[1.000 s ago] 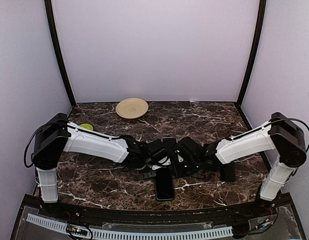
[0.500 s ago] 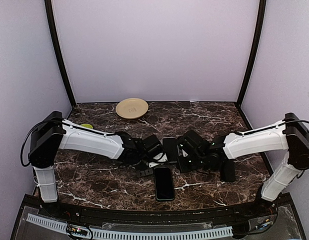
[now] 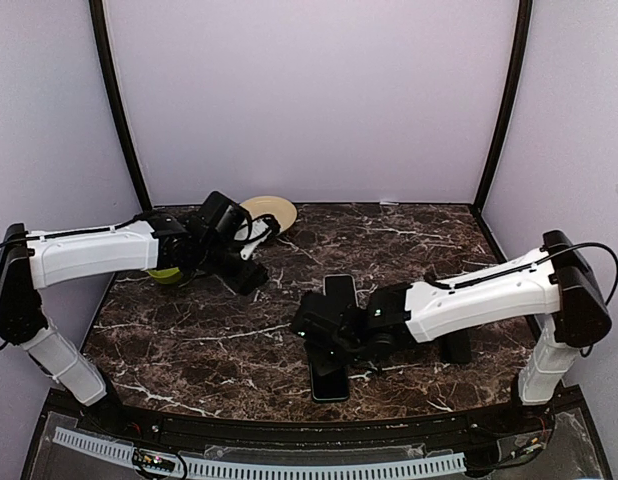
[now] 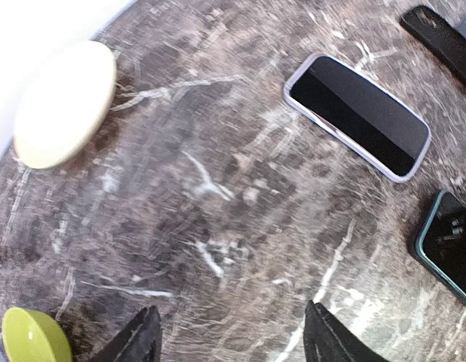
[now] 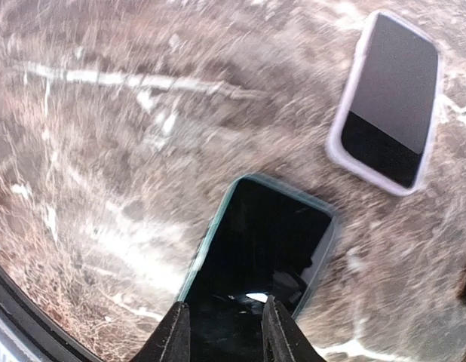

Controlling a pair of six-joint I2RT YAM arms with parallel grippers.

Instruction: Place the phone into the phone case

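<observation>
- We take the lilac-rimmed phone (image 3: pixel 339 290) as our marker. It lies flat, screen up, near the middle of the marble surface (image 3: pixel 439 240).
- The teal-rimmed phone (image 3: pixel 329 382) lies flat and screen up on the near side of the lilac-rimmed phone. It is apart from it, toward the front edge of the surface. Where we can see it, the teal rim runs round the dark screen.
- The right gripper (image 5: pixel 225 332) hangs over one end of the teal-rimmed phone, just nearer than the lilac-rimmed phone in the top view.
- Its fingers (image 5: pixel 173 335) stand a narrow gap apart, released, with nothing clamped between them. We cannot tell whether the tips touch the screen below.
- The left gripper (image 4: pixel 229 332) is well apart from the lilac-rimmed phone, off to its left and farther back.
- This gripper is released too. Its fingers are spread wide, and we see only bare marble between them.
- A beige plate (image 3: pixel 264 215) sits at the back of the surface, beyond the lilac-rimmed phone and to its left.
- A green bowl (image 3: pixel 169 272) sits farther left of the lilac-rimmed phone than the plate, partly hidden under the left arm.
- A black flat piece (image 3: pixel 454 345) lies to the right of the lilac-rimmed phone and a little nearer, partly behind the right arm. We cannot tell what it is.
</observation>
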